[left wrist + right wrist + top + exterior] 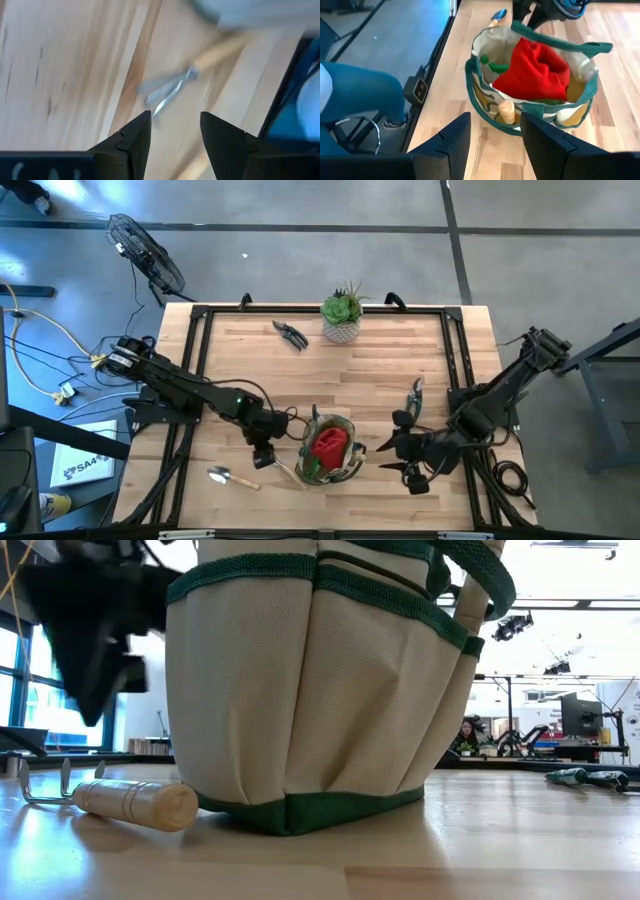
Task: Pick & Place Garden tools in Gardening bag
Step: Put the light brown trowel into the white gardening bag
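Note:
The tan gardening bag with green trim stands near the table's front edge. In it lie a red item and a green item, and a wooden handle sticks out of an outer pocket. My left gripper hovers open just left of the bag, above a wooden-handled hand rake lying flat on the table. My right gripper is open and empty, raised to the right of the bag and pointing at it. A wooden-handled trowel lies at the front left.
Dark pruning shears lie at the back, beside a succulent in a white pot. A green-handled pruner lies on the table's right side, behind my right gripper. A person's leg shows beyond the table's front edge.

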Robot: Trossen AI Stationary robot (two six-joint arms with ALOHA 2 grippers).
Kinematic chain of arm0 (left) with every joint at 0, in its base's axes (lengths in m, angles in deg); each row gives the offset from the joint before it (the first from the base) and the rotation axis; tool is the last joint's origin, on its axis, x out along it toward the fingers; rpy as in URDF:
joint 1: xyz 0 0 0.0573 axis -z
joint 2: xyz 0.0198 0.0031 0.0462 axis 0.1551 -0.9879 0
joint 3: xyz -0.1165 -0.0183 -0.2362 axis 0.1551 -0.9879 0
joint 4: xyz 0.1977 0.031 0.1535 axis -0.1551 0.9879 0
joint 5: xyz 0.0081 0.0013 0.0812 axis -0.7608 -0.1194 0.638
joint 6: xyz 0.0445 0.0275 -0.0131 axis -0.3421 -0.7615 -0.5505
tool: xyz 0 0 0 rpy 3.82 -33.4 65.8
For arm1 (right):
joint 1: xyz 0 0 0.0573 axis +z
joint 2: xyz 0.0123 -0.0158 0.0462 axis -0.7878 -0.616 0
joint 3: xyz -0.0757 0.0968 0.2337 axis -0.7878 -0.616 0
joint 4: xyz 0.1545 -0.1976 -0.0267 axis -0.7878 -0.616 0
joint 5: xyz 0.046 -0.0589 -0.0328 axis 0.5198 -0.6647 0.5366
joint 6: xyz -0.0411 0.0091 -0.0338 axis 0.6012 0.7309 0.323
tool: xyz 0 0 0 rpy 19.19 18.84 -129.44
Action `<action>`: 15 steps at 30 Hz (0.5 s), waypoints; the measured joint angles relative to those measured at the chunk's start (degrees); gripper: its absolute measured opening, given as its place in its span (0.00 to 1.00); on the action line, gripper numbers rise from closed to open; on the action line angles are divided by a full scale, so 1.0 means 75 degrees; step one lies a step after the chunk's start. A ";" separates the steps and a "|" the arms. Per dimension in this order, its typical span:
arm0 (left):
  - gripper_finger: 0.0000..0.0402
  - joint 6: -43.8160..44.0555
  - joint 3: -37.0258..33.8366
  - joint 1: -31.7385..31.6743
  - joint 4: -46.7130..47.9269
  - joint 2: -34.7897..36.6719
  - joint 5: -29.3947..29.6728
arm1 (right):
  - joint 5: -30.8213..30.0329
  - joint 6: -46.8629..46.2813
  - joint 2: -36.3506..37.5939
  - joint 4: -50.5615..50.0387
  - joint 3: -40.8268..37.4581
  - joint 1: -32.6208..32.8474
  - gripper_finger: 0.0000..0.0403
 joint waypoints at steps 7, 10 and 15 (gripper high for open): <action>0.41 -0.0490 0.0000 0.0608 0.0647 0.0000 -0.0105 | -0.0017 0.0187 -0.0346 0.0015 -0.0001 -0.0024 0.41; 0.41 -0.0390 0.0000 0.1006 0.0628 0.0000 -0.0177 | -0.0016 0.0302 -0.0482 0.0018 -0.0001 -0.0085 0.41; 0.41 0.0239 0.0000 0.1648 0.0632 0.0000 -0.1031 | -0.0013 0.0377 -0.0610 0.0028 -0.0004 -0.0286 0.41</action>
